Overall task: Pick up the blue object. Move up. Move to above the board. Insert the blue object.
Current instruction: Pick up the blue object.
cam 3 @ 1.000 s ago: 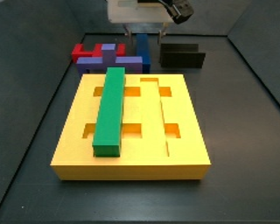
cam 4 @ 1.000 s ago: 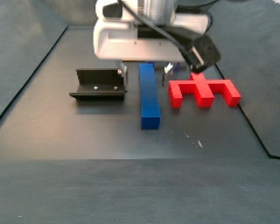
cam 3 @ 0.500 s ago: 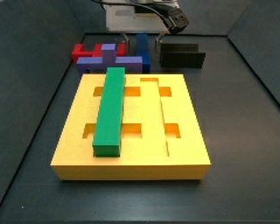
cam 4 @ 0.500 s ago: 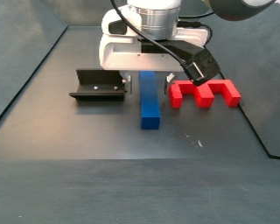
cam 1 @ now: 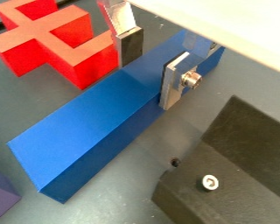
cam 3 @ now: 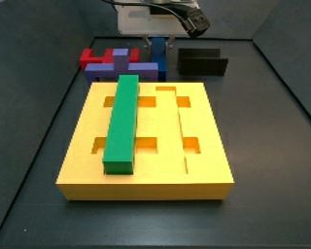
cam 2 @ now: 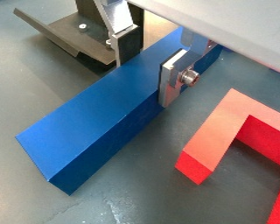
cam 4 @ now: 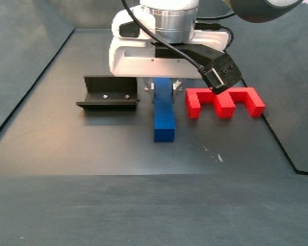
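Hand is down over the blue object, a long navy rectangular bar lying flat on the dark matte counter. In both wrist views the flat silver fingers straddle the bar near its middle, one plate on each long side, dark pads at the bar's faces. Looks clamped on the bar, though contact on the far pad isn't fully clear.

Bar surface is smooth, sharp-edged, slightly glossy. In a side view it runs out from under the hand toward the camera, resting on the counter.

Red piece, comb-shaped with square prongs, sits just beside the bar on one side; the fixture, a dark L-bracket with screw holes in its plate, sits just beside it on the other. Neither touches the bar.

The board is a thick yellow-orange slab with long grooves and square slots, well apart from the hand. A green bar lies seated lengthwise in one groove. A purple block and the red piece sit between board and hand.
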{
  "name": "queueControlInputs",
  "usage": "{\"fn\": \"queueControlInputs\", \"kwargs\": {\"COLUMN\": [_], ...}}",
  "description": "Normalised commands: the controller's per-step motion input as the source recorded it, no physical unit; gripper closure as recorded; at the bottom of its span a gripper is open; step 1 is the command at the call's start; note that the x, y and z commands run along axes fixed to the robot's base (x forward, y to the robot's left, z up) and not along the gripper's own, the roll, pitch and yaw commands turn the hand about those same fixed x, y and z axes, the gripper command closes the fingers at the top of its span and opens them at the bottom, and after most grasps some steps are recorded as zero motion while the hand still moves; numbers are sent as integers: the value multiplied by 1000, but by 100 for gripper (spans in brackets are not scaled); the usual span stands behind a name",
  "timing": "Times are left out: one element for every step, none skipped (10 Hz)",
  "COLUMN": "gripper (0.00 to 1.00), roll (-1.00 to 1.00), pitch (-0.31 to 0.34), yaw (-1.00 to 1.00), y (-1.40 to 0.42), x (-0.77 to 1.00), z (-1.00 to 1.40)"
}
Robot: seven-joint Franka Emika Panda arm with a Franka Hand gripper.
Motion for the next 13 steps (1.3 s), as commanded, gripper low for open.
{"fn": "queueControlInputs", "kwargs": {"gripper": [100, 100, 100, 100, 100, 100, 100, 100, 100, 100, 100, 100, 100], "roll": [0, 0, 0, 0, 0, 0, 0, 0, 0, 0, 0, 0, 0], "pitch": [0, 0, 0, 0, 0, 0, 0, 0, 0, 0, 0, 0, 0], "yaw": [0, 0, 0, 0, 0, 0, 0, 0, 0, 0, 0, 0, 0], "y": [0, 0, 0, 0, 0, 0, 0, 0, 0, 0, 0, 0, 0], "x": [0, 0, 0, 0, 0, 0, 0, 0, 0, 0, 0, 0, 0], "z": [0, 0, 0, 0, 0, 0, 0, 0, 0, 0, 0, 0, 0]}}
